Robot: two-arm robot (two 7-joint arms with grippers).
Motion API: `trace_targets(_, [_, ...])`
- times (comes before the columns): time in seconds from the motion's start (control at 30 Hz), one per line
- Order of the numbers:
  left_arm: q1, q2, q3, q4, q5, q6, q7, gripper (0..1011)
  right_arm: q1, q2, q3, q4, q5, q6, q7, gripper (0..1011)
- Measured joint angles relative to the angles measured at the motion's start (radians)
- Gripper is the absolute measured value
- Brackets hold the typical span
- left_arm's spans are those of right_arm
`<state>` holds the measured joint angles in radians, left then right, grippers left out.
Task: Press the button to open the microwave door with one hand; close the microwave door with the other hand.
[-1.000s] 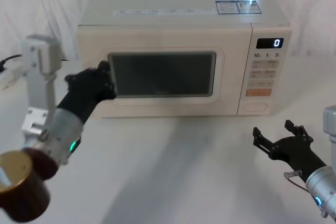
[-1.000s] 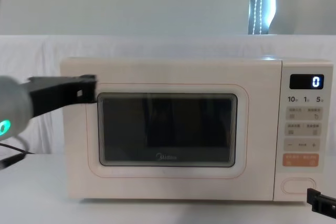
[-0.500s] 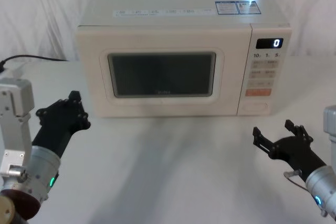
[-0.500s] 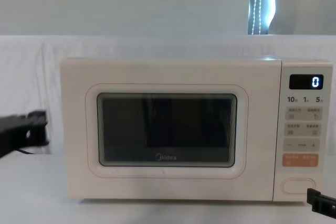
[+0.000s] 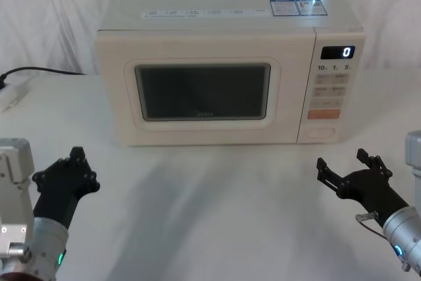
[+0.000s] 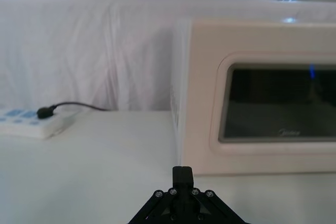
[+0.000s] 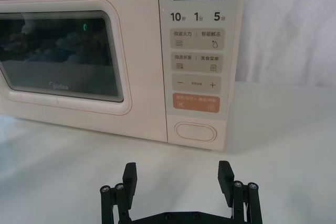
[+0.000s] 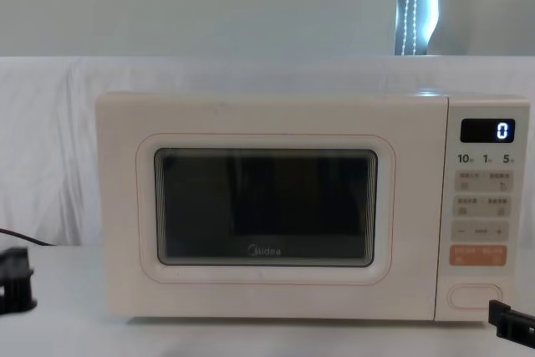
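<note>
The white-draped desk (image 5: 217, 215) carries the cream-white Midea microwave (image 5: 223, 24) at the 12 o'clock side of the head view, front face toward the robot. Its microwave door (image 5: 204, 133), with the dark glass window and faint pinkish outline, sits flush with the body, shut. At 3 o'clock of the door runs the control panel, its black display (image 5: 337, 52) reading "0" at the top. Below the orange rectangular key (image 7: 198, 102) lies the button (image 7: 195, 131), the wide cream pill-shaped key at the panel's 6 o'clock end, untouched.

The right end effector (image 5: 345, 170) hovers over the desk at 4 o'clock in the head view, well short of the microwave, its fingers (image 7: 129, 174) spread wide and lined up roughly facing the button. The left end effector (image 5: 66, 176) sits low at 8 o'clock, apart from the door, fingers drawn narrow together. A white power strip (image 6: 29, 121) with a black plug lies on the desk at 9 o'clock of the microwave.
</note>
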<state>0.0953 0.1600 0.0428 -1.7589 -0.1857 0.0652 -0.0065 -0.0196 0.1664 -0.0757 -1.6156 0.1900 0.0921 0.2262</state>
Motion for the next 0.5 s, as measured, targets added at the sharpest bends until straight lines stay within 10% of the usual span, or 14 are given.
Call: trace_targets(0.5, [-0.001,0.002,0.002,-0.003,0.0,0.0,0.0,4,0.0,0.0,0.0,0.0,0.0,0.0,0.0,1002])
